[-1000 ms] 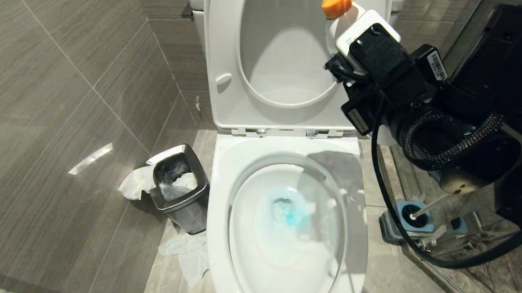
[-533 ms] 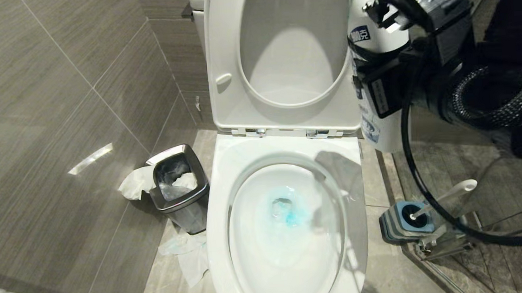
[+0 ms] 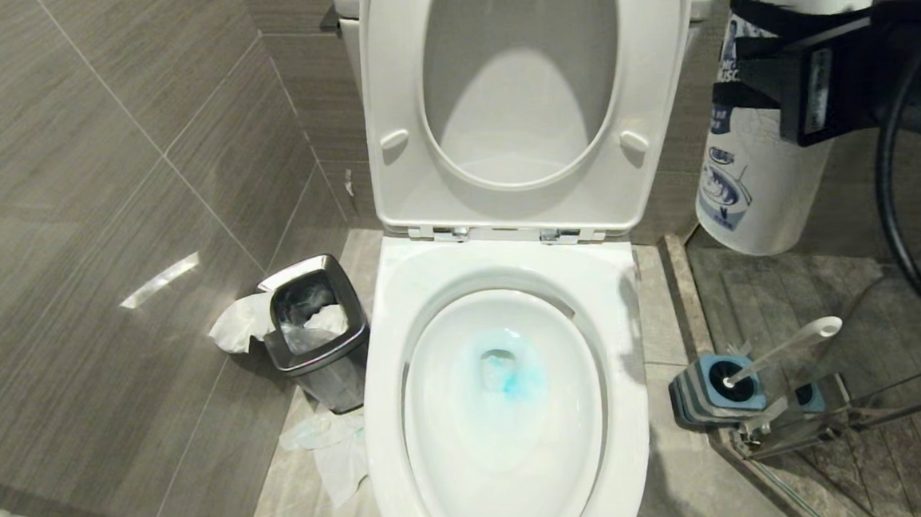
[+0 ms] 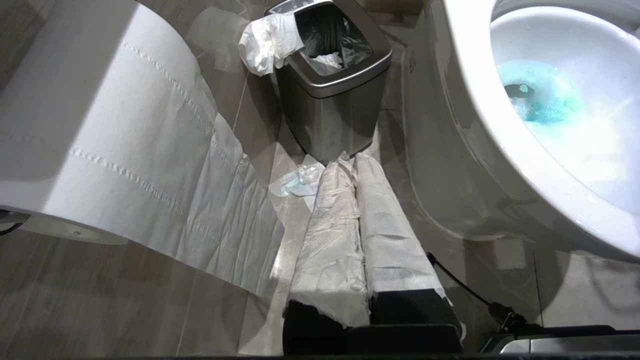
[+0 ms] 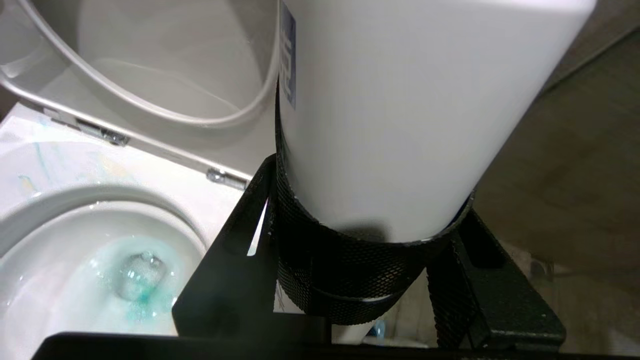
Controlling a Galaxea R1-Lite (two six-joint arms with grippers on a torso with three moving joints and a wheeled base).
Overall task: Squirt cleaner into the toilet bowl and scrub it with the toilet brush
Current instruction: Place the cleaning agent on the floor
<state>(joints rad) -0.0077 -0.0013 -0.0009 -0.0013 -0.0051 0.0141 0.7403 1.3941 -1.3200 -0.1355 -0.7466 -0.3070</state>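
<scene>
The toilet bowl [image 3: 388, 311] stands open in the middle of the head view, its seat and lid raised. Teal-blue cleaner [image 3: 512, 377] tints the water at the drain, also in the wrist views [image 5: 140, 295] [image 4: 540, 100]. My right gripper [image 3: 773, 75] is shut on a white cleaner bottle [image 3: 756, 188], held high to the right of the seat, clear of the bowl. The bottle [image 5: 400, 100] fills the right wrist view between the black fingers [image 5: 225, 250]. The toilet brush [image 3: 786, 348] leans in its blue-topped holder [image 3: 713, 393] on the floor, right of the bowl. My left gripper [image 4: 350, 165], with white-wrapped fingers, hangs shut and empty low on the left.
A steel waste bin [image 3: 317, 331] with tissue stands left of the bowl, with crumpled paper on the floor around it. A toilet paper roll [image 4: 100, 125] hangs close to my left arm. A glass partition [image 3: 876, 393] runs behind the brush holder on the right.
My right gripper has swung up and to the right with the bottle, away from above the bowl, and the bottle's orange nozzle has left the view. The brush handle now shows fully. The left arm is still.
</scene>
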